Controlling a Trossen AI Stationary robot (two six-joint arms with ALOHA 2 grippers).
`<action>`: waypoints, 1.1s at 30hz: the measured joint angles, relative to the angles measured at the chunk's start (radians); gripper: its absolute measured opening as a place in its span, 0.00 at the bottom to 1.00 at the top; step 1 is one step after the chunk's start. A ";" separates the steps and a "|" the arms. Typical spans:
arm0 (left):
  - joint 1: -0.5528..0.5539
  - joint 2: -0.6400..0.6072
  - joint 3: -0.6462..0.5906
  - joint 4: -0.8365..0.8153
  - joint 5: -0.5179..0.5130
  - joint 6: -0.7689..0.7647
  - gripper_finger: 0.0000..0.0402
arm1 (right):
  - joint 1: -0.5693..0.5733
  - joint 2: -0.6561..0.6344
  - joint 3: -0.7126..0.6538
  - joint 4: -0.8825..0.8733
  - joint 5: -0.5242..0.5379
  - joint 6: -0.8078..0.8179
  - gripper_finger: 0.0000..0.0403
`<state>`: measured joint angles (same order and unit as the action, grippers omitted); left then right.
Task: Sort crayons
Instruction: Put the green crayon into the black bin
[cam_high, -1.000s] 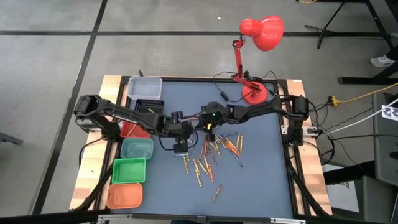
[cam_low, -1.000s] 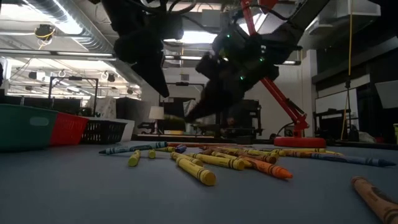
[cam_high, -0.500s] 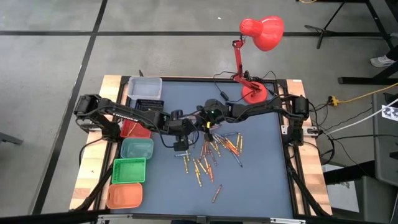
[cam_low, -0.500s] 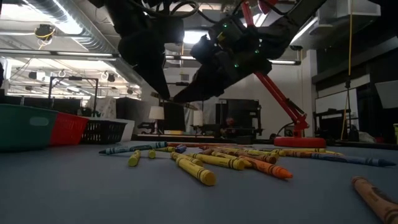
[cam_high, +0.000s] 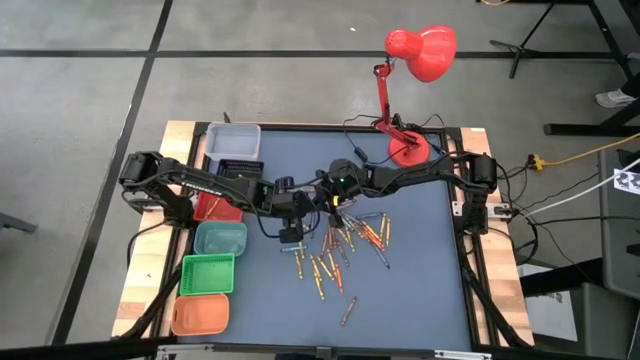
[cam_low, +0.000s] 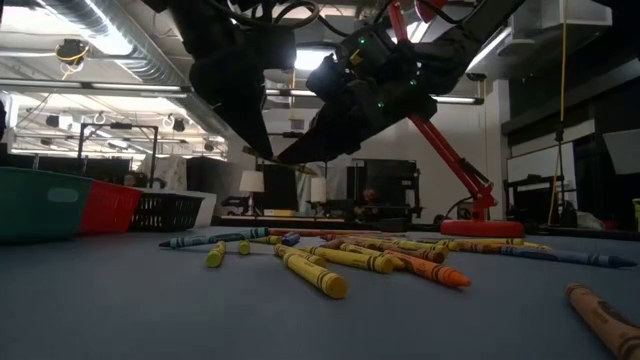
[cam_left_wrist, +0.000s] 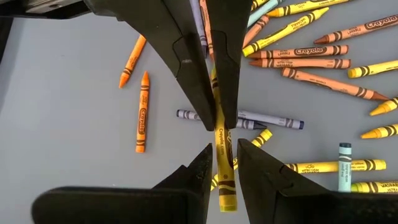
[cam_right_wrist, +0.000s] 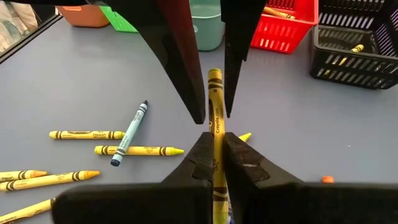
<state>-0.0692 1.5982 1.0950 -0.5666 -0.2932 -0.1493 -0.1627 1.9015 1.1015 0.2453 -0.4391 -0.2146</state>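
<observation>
Held crayon: a yellow crayon (cam_right_wrist: 214, 118) hung in the air above the crayon pile (cam_high: 345, 245), between the two grippers.
Right gripper (cam_right_wrist: 214, 144): fingers were narrow, clamped on one end of the yellow crayon.
Left gripper (cam_left_wrist: 222, 149): fingers stood at the crayon's other end, close either side; whether they pinched it I could not tell, it seemed a handover.
Pile: loose crayons lay flat on the bench (cam_high: 420, 300), beside the bins (cam_high: 215, 270).
Handling: light, stiff, waxy stick; paper wrapper gives grip, but it snaps if bent or squeezed hard.
Hold: across the wrapped barrel near an end, leaving the other end free.
</observation>
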 joint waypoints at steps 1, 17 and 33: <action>0.000 0.000 0.000 0.000 0.000 0.000 0.15 | 0.000 0.000 0.000 0.000 0.000 0.000 0.04; 0.000 0.000 0.000 -0.031 0.026 -0.007 0.13 | 0.000 0.000 0.000 0.000 -0.002 0.000 0.04; 0.000 0.000 0.000 -0.027 0.023 -0.007 0.02 | 0.000 0.000 0.000 -0.002 -0.002 0.009 0.04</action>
<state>-0.0689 1.5982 1.0950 -0.5934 -0.2707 -0.1562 -0.1627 1.9011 1.1015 0.2432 -0.4412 -0.2058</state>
